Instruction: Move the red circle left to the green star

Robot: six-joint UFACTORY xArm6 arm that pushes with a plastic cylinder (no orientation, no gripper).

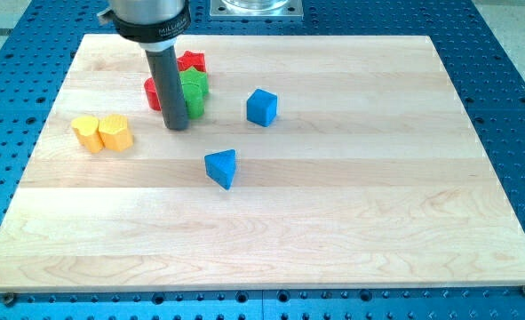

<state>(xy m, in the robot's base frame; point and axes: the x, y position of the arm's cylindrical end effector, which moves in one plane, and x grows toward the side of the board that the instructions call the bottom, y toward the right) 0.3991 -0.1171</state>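
My tip (177, 127) rests on the board just below a cluster of red and green blocks at the view's upper left. The red circle (152, 93) peeks out left of the rod, mostly hidden by it. The green star (194, 84) is right of the rod, with another green block (194, 107) below it; both touch or nearly touch the rod. A second red block (191, 61) lies just above the green star.
Two yellow blocks (87, 132) (115, 132) sit side by side at the left. A blue cube (262, 107) lies right of the cluster. A blue triangle (221, 167) lies below centre. The wooden board (333, 222) sits on a blue perforated table.
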